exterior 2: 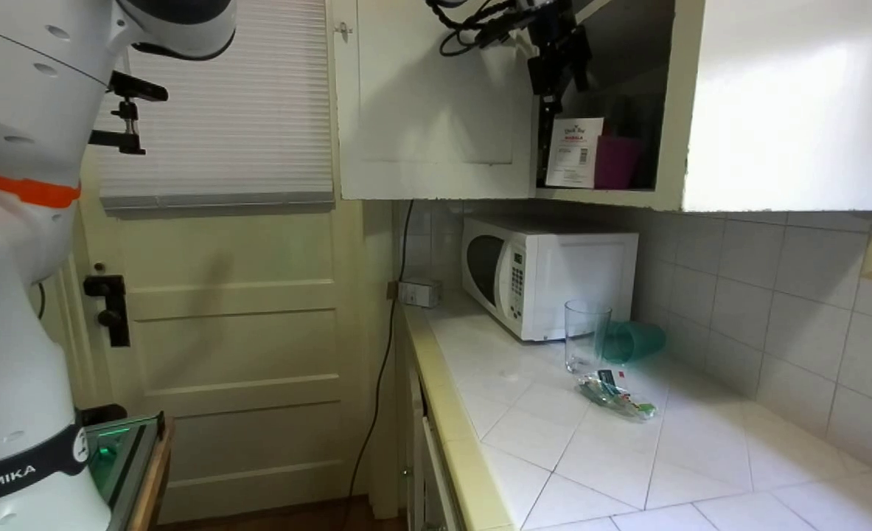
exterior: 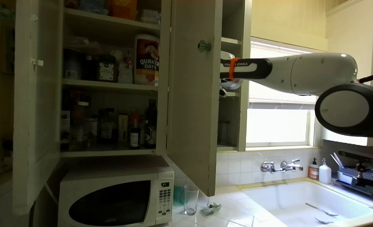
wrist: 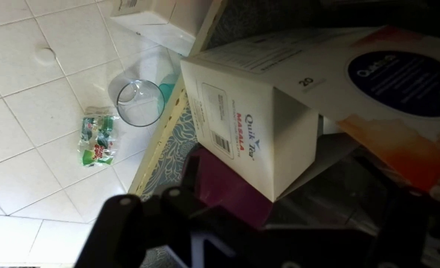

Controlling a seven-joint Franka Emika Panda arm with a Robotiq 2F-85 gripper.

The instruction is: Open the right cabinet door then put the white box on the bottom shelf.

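White tiled counter (exterior 2: 598,461) — microwave (exterior 2: 553,284) | clear glass (exterior 2: 585,335), upright | teal cup (exterior 2: 638,341) | plastic packet (exterior 2: 620,398)

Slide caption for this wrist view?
Open gripper near a white Quik Tea box on the bottom shelf, beside a purple container; a clear glass on the counter below.

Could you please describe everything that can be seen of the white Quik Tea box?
The white box looks like a printed cardboard carton: red MASALA lettering and a barcode on one face, a dark blue oval and orange-red wash on another. One end looks partly open. It stands upright on the bottom shelf, beside the purple container; whether they touch is unclear.
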